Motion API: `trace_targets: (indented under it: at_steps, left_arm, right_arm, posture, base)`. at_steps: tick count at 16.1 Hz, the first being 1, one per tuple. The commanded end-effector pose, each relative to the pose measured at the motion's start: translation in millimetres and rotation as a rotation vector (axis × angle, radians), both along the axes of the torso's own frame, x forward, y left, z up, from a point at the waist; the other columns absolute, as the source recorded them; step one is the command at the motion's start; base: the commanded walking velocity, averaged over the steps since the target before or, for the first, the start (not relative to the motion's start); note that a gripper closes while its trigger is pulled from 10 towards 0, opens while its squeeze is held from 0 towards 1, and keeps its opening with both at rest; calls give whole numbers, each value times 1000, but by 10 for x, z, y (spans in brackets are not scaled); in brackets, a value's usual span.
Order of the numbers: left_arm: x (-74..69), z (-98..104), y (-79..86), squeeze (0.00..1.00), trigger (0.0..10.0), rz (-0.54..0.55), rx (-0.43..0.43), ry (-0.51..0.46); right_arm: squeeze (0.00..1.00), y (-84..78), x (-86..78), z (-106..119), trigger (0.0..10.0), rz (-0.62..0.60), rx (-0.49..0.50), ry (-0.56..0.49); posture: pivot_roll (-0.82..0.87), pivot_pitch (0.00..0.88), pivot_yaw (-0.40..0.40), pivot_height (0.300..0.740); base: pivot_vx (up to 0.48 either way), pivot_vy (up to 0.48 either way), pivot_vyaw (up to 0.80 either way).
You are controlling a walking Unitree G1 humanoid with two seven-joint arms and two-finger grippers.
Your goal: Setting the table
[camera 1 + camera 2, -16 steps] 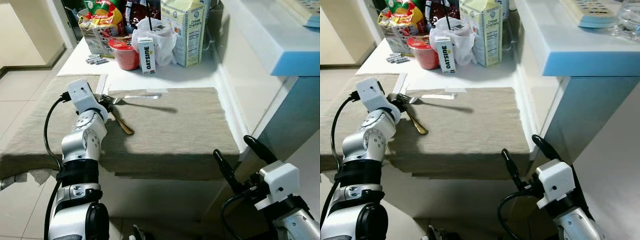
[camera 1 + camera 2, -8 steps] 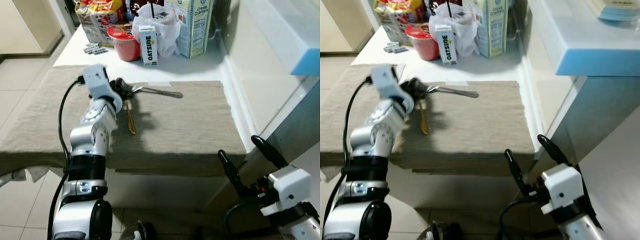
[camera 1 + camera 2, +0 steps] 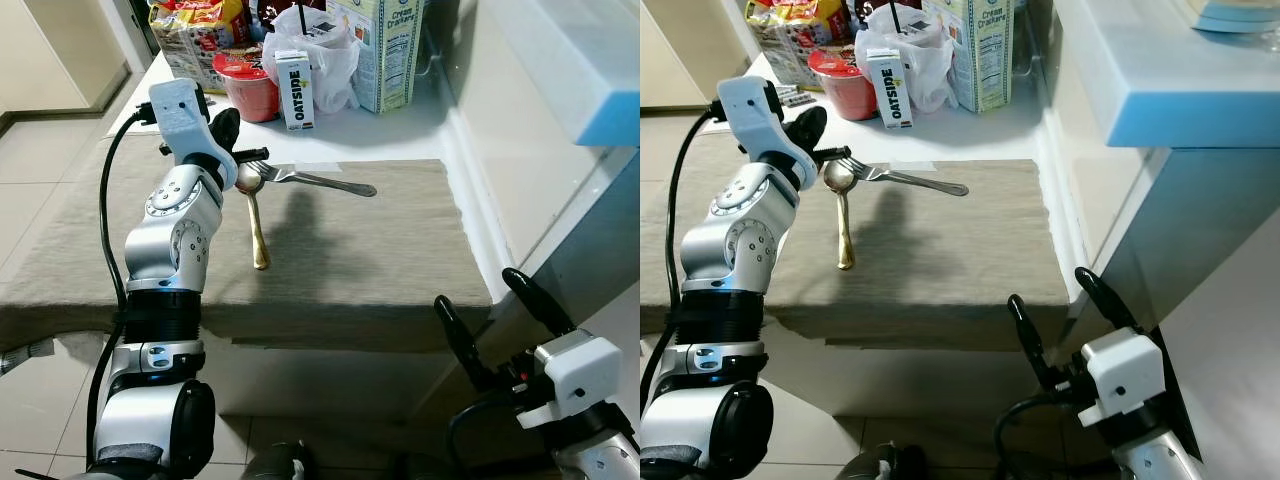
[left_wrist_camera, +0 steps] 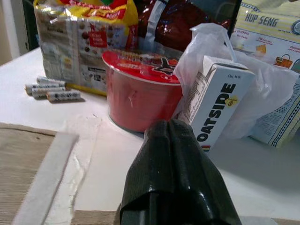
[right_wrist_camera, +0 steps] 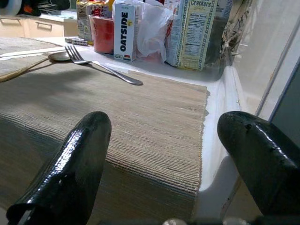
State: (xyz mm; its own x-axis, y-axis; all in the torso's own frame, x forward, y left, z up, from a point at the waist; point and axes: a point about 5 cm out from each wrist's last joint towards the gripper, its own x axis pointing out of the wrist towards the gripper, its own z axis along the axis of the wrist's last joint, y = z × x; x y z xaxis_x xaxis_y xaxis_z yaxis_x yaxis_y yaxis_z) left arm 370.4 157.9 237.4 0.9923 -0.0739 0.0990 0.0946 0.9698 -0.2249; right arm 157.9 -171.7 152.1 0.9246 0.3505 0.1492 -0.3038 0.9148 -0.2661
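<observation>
The left jaws [image 3: 228,130] were pressed together and held nothing, raised over the far edge of the placemat [image 3: 330,260] on the bench [image 3: 370,145], with the fork [image 3: 310,179] and gold spoon [image 3: 254,215] lying just beneath and beside them. Their wrist view added batteries [image 4: 51,90], a red cup [image 4: 140,91] and an Oatside carton [image 4: 218,105] ahead. The right jaws [image 3: 495,315] stood wide, empty, off the placemat's near corner.

A khaki, finely ribbed cloth [image 3: 360,255] covers the white bench [image 3: 370,140]. On it lie a gold-toned spoon [image 3: 254,220] and a silver fork [image 3: 318,181]. Behind them stand a red cup [image 4: 140,91] with a red-and-white lid, a white carton [image 4: 218,110] lettered in black — "OATSIDE" — and a pale yellow cracker box [image 3: 385,50]. The shelf [image 3: 560,60] is pale blue; the arms are silver — their fingers glossy black.
</observation>
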Motion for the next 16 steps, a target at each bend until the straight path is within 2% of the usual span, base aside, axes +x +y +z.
trace_targets:
  at_steps: [1, 2, 4, 5, 6, 7, 9, 11, 14, 16]
  left_arm:
    - [-28, 53, 33, 0, 0, 8, 73, -22]
    - [-75, 8, 21, 0, 10000, -5, 127, -3]
    - [-231, -57, -46, 0, 10000, -61, 199, 13]
    - [-394, -106, -64, 263, 10000, -85, 264, 20]
    - [-495, -110, -82, 498, 10000, -112, 281, 12]
    - [-574, -106, -114, 1000, 10000, -143, 290, 4]
    - [-703, -74, -175, 1000, 10000, -173, 299, -13]
    - [-768, -83, -185, 1000, 10000, -171, 309, -15]
    - [-800, -194, -199, 1000, 10000, -155, 317, 40]
    - [-755, -299, -113, 1000, 10000, -110, 333, 94]
  right_arm:
    - [0, -11, 9, -146, 10000, -7, -10, 80]
    - [0, -4, 23, -149, 10000, -5, -11, 77]
    - [0, 6, 41, -158, 10000, -9, -16, 72]
    - [0, 9, 67, -174, 10000, -15, -17, 72]
    - [0, 12, 85, -186, 10000, -17, -17, 72]
    - [0, 14, 101, -196, 10000, -18, -17, 72]
    - [0, 31, 152, -221, 10000, -13, -17, 71]
    - [0, 55, 202, -233, 10000, -2, -19, 66]
    - [0, 83, 248, -235, 10000, 7, -15, 53]
    - [0, 90, 256, -232, 10000, 5, -11, 48]
  posture:
    - [-135, 85, 117, 719]
    - [-135, 85, 117, 719]
    - [-134, 71, 124, 719]
    - [-130, 63, 127, 719]
    - [-126, 59, 127, 719]
    - [-117, 54, 125, 719]
    - [-101, 45, 121, 719]
    - [-85, 37, 118, 719]
    - [-81, 32, 117, 719]
    - [-85, 32, 119, 719]
  base:
    - [0, 0, 0]
    - [0, 0, 0]
    - [0, 0, 0]
    - [0, 0, 0]
    - [0, 0, 0]
    - [0, 0, 0]
    - [0, 0, 0]
    - [0, 0, 0]
    - [0, 0, 0]
    - [0, 0, 0]
